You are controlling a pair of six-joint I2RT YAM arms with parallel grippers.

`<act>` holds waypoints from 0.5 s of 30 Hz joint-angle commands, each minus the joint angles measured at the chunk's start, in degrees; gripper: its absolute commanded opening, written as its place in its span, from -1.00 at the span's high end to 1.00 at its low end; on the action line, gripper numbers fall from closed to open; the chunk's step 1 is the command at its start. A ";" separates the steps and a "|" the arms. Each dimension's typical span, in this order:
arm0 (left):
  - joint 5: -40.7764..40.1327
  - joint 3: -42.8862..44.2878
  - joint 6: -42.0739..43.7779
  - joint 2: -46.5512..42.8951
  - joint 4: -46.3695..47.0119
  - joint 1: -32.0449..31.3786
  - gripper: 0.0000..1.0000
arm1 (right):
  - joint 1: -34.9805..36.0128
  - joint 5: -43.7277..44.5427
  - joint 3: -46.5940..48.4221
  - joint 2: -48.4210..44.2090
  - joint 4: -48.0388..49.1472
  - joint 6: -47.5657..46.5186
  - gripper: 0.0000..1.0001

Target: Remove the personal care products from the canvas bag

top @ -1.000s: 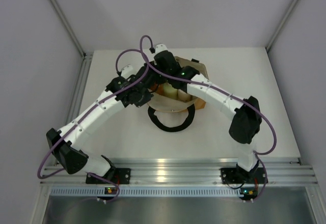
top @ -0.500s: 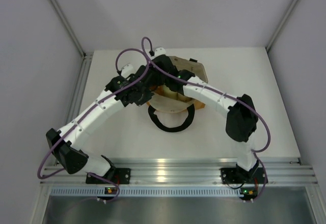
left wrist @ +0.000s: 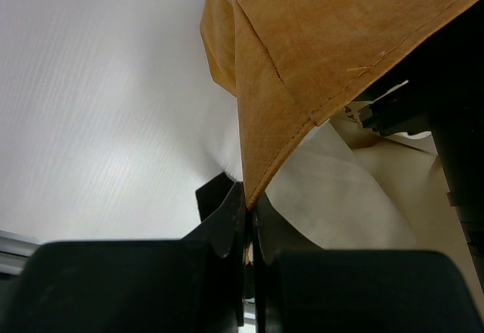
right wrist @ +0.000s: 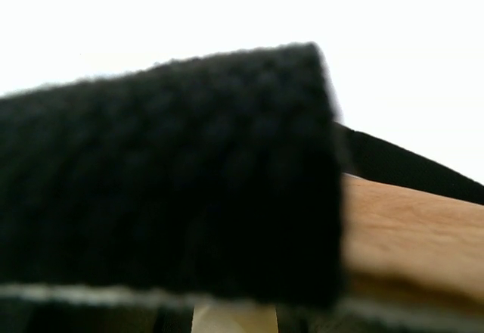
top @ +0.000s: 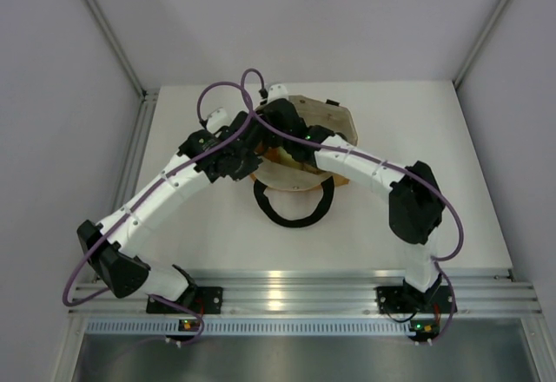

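The canvas bag (top: 332, 121) sits at the table's far middle, tan with a cream lining (left wrist: 340, 189). One black loop handle (top: 294, 217) lies on the table in front of it. My left gripper (left wrist: 248, 208) is shut on the bag's tan rim (left wrist: 302, 60) at its near-left side; it also shows in the top view (top: 254, 158). My right gripper (top: 282, 126) hangs over the bag's mouth. A black handle strap (right wrist: 166, 174) fills the right wrist view and hides the fingers, with tan canvas (right wrist: 408, 234) to its right. The personal care products are partly hidden.
My right forearm reaches over the bag and covers most of its mouth. Purple cables (top: 248, 82) loop over the wrists. Grey walls close the table at the back and both sides. An aluminium rail (top: 287, 291) runs along the near edge.
My right wrist has moved down a little over the bag's mouth. The bag's far wall now leans back. My left gripper has held still.
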 commanded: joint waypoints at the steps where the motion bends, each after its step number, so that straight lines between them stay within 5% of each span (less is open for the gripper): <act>1: 0.33 2.06 -0.04 -1.78 -0.04 -0.36 1.00 | -0.05 -0.70 -1.30 -2.93 1.47 0.08 0.99; 15: -0.28 1.53 -1.36 -2.48 0.04 -0.36 1.00 | 2.33 1.58 2.83 -11.98 1.47 -4.50 1.00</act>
